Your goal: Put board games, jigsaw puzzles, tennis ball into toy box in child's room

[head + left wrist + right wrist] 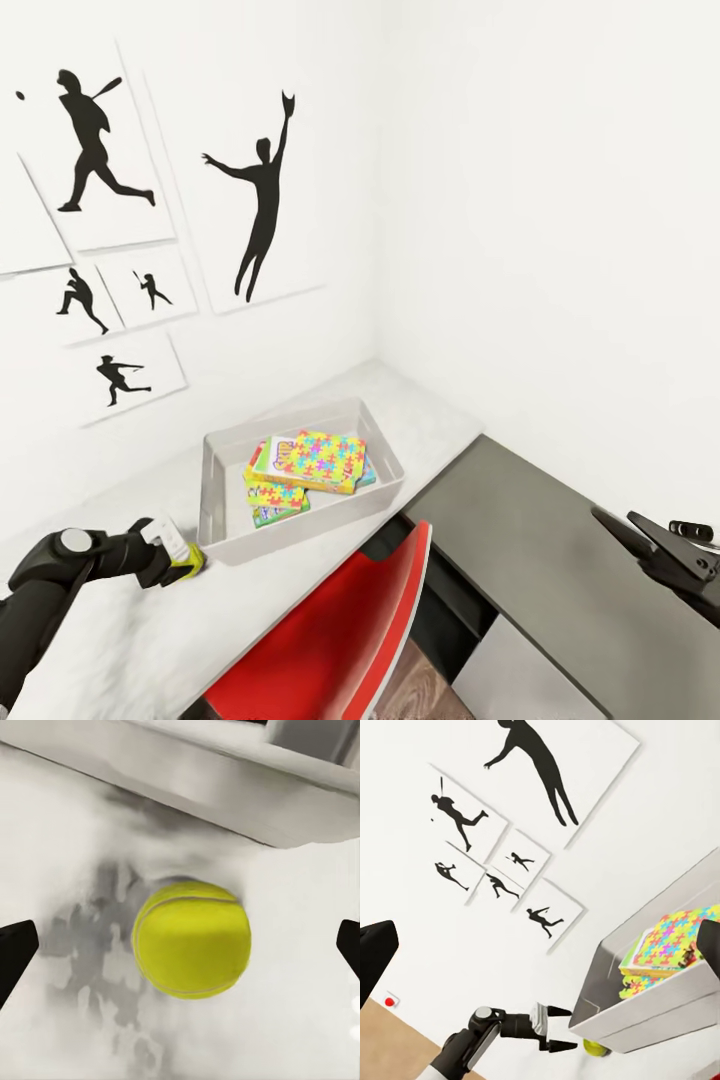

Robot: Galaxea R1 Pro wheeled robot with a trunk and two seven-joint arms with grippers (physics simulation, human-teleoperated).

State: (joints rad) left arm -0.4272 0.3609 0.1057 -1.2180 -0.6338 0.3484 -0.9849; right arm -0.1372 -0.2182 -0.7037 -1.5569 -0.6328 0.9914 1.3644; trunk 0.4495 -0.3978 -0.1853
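At lower left of the head view, our left gripper [190, 560] is spread wide around the tennis ball [192, 939], which rests on the table [130, 640] just beside the toy box [225, 480]. Jigsaw puzzles [325, 460] lie inside that box. At right, our right gripper [650, 535] stands spread, holding nothing.

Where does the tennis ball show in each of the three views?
Head view: the tennis ball is a yellow-green sliver at the left gripper, beside the toy box.
Left wrist view: the ball sits centre frame on the table, fingers either side.
Right wrist view: a sliver under the box's near corner.
Shared landmark: the toy box wall.
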